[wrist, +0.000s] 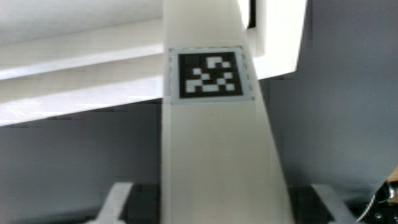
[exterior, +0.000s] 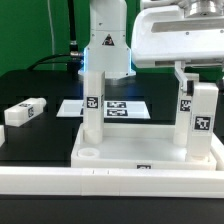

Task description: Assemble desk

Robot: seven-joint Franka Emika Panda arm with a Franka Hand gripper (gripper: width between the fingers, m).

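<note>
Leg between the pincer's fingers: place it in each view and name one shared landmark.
Exterior view: the leg stands upright at the tabletop's corner on the exterior view's right, below the pincer.
Wrist view: it fills the middle of the picture.
Shared landmark: the leg's black-and-white tag.

a green backdrop [exterior: 30, 25] fills the rear on the exterior view's left, with a black cable [exterior: 50, 60] trailing in front of it. the table [exterior: 40, 140] is matte black under even light. the marker board [exterior: 130, 108] lies flat toward the back, and a long white border bar [exterior: 60, 182] runs along the near edge.
</note>
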